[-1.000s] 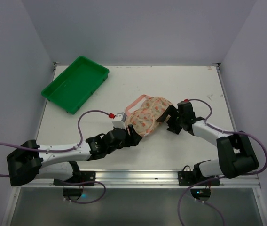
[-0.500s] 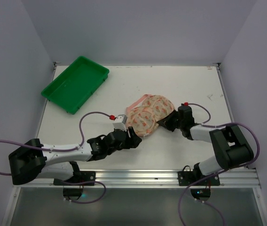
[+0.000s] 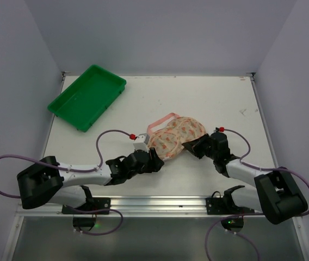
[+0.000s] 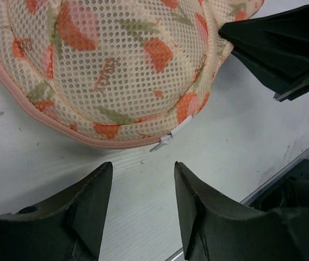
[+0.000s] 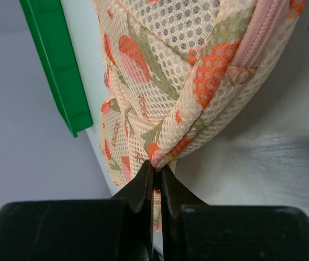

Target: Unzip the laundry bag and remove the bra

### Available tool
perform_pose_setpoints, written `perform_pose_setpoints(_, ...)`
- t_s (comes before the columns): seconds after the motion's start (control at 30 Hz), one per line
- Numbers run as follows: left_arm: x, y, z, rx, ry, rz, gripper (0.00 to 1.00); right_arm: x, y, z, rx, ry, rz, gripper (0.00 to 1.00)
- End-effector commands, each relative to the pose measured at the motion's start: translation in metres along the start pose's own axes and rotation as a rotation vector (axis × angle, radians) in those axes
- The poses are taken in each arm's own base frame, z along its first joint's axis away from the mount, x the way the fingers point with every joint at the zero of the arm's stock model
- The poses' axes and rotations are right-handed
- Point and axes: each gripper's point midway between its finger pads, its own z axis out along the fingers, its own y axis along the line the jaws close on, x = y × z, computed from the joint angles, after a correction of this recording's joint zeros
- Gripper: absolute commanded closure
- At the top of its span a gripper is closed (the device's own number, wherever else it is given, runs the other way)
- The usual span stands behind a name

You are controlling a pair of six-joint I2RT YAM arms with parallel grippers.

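The laundry bag (image 3: 173,136) lies lengthwise between the arms, the middle of its near edge pinched by the clamped right gripper (image 5: 155,174), while the left gripper (image 4: 141,174), wide and empty, sits just off the bag's near edge, the white zipper pull (image 4: 172,137) straight ahead and nearest it.

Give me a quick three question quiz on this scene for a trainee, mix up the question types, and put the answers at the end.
1. True or false: the right gripper is shut on a fold of the laundry bag.
2. Relative to the white zipper pull, the left gripper is: A) shut on it; B) open, just short of it; C) shut, pressed onto the bag's top.
3. Which corner of the table holds the green tray?
Key: 1 true; 2 B; 3 the far left corner.
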Motion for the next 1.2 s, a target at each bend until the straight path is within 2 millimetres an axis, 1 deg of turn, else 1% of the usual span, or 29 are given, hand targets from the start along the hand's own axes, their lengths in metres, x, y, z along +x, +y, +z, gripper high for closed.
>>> perform_pose_setpoints(0.0, -0.005, -0.009, 0.005, 0.029, -0.03, 0.009, 0.48, -0.008, 0.01, -0.002, -0.021, -0.052, 0.031, 1.0)
perform_pose_setpoints(0.17, 0.001, -0.009, 0.013, 0.029, -0.012, 0.008, 0.49, -0.004, 0.014, -0.003, -0.029, -0.038, 0.041, 1.0)
perform_pose_setpoints(0.4, 0.004, -0.025, 0.022, 0.078, 0.006, -0.007, 0.5, -0.002, 0.013, -0.003, -0.024, -0.043, 0.044, 1.0)
perform_pose_setpoints(0.53, 0.001, -0.021, 0.026, 0.056, -0.017, -0.02, 0.5, 0.001, 0.013, -0.001, -0.023, -0.031, 0.049, 1.0)
perform_pose_setpoints(0.6, -0.003, -0.02, 0.027, 0.041, -0.038, -0.031, 0.51, 0.002, 0.013, -0.001, -0.027, -0.026, 0.051, 1.0)
perform_pose_setpoints(0.67, -0.002, -0.017, 0.028, 0.029, -0.044, -0.053, 0.53, 0.004, 0.012, 0.0, -0.023, -0.021, 0.053, 1.0)
perform_pose_setpoints(0.9, -0.006, -0.028, 0.033, 0.078, -0.065, -0.106, 0.57, 0.009, 0.014, 0.002, -0.025, -0.004, 0.048, 1.0)
perform_pose_setpoints(1.0, -0.006, -0.026, 0.034, 0.072, -0.072, -0.11, 0.59, 0.01, 0.014, 0.002, -0.024, -0.004, 0.047, 1.0)
perform_pose_setpoints(1.17, -0.007, -0.022, 0.032, 0.058, -0.083, -0.125, 0.67, 0.011, 0.013, 0.002, -0.023, -0.001, 0.045, 1.0)
